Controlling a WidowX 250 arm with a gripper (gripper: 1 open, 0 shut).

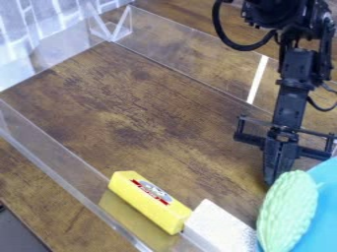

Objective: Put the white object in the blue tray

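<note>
The white object [219, 228], a rough speckled block, lies at the bottom edge of the camera view, right of the yellow bar. Only a sliver of the blue tray [329, 177] shows at the right edge, behind the pale green ribbed oval. My gripper [279, 173] points down onto the wooden table just above and left of the green oval, well above the white object. Its fingers are shut together, and I see nothing between them.
A yellow bar with a label [149, 201] lies left of the white object. The pale green ribbed oval [289, 215] rests partly over the tray. Clear plastic walls [53, 162] fence the wooden surface at the left and back.
</note>
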